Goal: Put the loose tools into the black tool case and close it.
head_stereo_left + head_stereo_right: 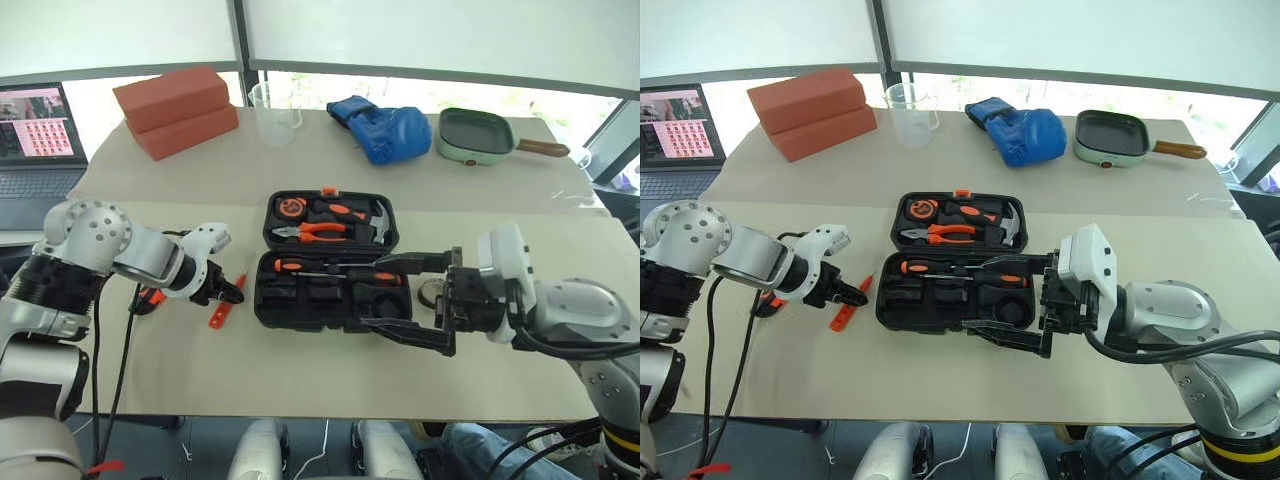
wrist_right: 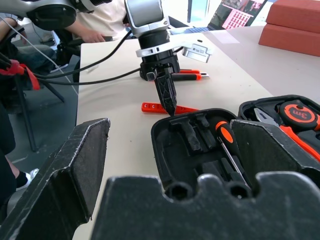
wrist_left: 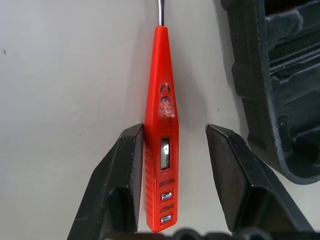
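Note:
The black tool case lies open in the middle of the table, lid toward the back. Two screwdrivers with orange-black handles rest in its front half. The small all-orange tester screwdriver lies flat on the table just left of the case. My left gripper points down over it, open, one finger touching its side and a gap at the other. The orange-and-black utility knife lies behind that gripper, partly hidden. My right gripper hovers wide open over the case's front right corner, holding nothing.
Pliers, a hammer and a tape measure sit in the lid. Along the back are red bricks, a clear cup, a blue glove and a green pan. A laptop stands far left. A person sits beyond the table's left end.

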You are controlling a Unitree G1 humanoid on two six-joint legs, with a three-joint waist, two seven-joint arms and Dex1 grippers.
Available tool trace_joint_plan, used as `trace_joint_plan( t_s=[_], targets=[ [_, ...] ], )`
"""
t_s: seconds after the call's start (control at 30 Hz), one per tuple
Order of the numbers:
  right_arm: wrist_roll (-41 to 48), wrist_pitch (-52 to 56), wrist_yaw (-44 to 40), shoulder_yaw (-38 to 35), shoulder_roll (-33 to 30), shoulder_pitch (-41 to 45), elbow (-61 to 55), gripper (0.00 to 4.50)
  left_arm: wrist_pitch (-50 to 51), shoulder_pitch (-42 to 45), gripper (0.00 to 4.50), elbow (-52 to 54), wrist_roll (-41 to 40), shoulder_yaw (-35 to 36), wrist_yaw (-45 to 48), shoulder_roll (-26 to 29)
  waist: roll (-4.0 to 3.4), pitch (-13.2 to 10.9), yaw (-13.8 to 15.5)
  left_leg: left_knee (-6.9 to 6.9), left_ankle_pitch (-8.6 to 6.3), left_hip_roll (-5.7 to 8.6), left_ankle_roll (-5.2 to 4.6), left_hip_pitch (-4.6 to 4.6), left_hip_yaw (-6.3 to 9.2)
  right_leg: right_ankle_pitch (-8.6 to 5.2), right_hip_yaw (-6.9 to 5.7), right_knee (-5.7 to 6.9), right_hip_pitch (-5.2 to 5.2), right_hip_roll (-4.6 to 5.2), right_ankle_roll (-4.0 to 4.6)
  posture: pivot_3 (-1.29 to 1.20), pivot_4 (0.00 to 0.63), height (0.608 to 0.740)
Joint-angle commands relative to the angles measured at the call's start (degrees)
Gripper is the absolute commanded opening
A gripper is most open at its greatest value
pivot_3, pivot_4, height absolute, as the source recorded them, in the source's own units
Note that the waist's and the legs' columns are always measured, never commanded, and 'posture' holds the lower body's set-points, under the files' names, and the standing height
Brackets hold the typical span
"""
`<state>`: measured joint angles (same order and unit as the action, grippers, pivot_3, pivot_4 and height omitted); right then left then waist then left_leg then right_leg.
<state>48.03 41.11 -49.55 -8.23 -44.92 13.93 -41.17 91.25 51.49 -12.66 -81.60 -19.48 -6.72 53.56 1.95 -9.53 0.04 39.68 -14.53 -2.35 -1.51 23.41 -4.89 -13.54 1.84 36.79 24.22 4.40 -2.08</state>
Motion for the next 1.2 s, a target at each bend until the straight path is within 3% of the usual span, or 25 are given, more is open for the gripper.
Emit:
trace_joint_plan(
  t_s=[0.03, 0.2, 0.7, 0.77, 0.93, 1.2],
  targets=[
    [1.39, -0.99, 0.19, -1.48, -0.87, 1.04, -0.98, 4.50, 1.25, -2.70, 1.83, 2.22, 3.08, -2.61, 2.40, 1.38, 0.00, 0.00, -0.22, -0.02, 0.00, 0.00, 0.01, -0.03, 0.00, 0.00, 0.01, 0.00, 0.00, -0.01, 0.01, 0.00, 0.150, 0.738],
    [1.37, -1.11, 0.44, -0.77, -0.86, 1.75, -0.55, 4.50, 1.25, -3.58, 0.41, 3.75, 5.66, -2.26, 5.53, 2.70, -0.01, 0.00, -0.49, -0.04, 0.00, 0.01, 0.01, -0.04, -0.01, -0.02, 0.04, 0.00, 0.00, -0.01, 0.00, 0.00, 0.150, 0.738],
    [0.82, -1.40, 0.21, 0.10, -0.70, 2.37, 0.62, 4.50, 1.25, -0.72, 0.40, 3.66, 18.58, -0.42, 18.19, 6.97, 0.00, 0.00, -0.78, -0.04, 0.01, 0.01, 0.01, 0.01, -0.03, -0.03, 0.05, 0.00, 0.07, -0.04, 0.00, 0.00, 0.150, 0.738],
    [0.43, -1.61, 0.08, 0.53, -0.47, 2.62, 1.26, 4.50, 1.25, -0.45, 1.42, 2.94, 20.72, -0.61, 20.43, 7.16, 0.01, 0.00, -0.66, -0.04, 0.01, 0.02, 0.01, 0.03, -0.04, -0.03, 0.05, 0.00, 0.07, -0.03, -0.01, 0.00, 0.150, 0.738],
    [-0.14, -1.69, -0.21, 1.36, -0.25, 3.11, 2.33, 4.50, 1.25, 1.02, 3.09, 1.74, 22.75, -0.27, 23.58, 6.77, 0.02, -0.01, -0.44, 0.00, 0.01, 0.05, 0.00, 0.09, -0.03, -0.04, 0.03, 0.00, 0.07, -0.01, -0.04, 0.00, 0.150, 0.738],
    [-0.55, -2.01, 0.14, 1.76, 0.26, 2.89, 2.88, 4.50, 1.25, 0.57, 3.09, 5.91, 20.84, -3.62, 23.40, 8.38, 0.04, -0.03, -0.29, 0.03, 0.00, 0.05, -0.01, 0.24, 0.00, -0.03, 0.03, 0.00, 0.17, 0.00, -0.06, 0.00, 0.150, 0.738]
  ],
)
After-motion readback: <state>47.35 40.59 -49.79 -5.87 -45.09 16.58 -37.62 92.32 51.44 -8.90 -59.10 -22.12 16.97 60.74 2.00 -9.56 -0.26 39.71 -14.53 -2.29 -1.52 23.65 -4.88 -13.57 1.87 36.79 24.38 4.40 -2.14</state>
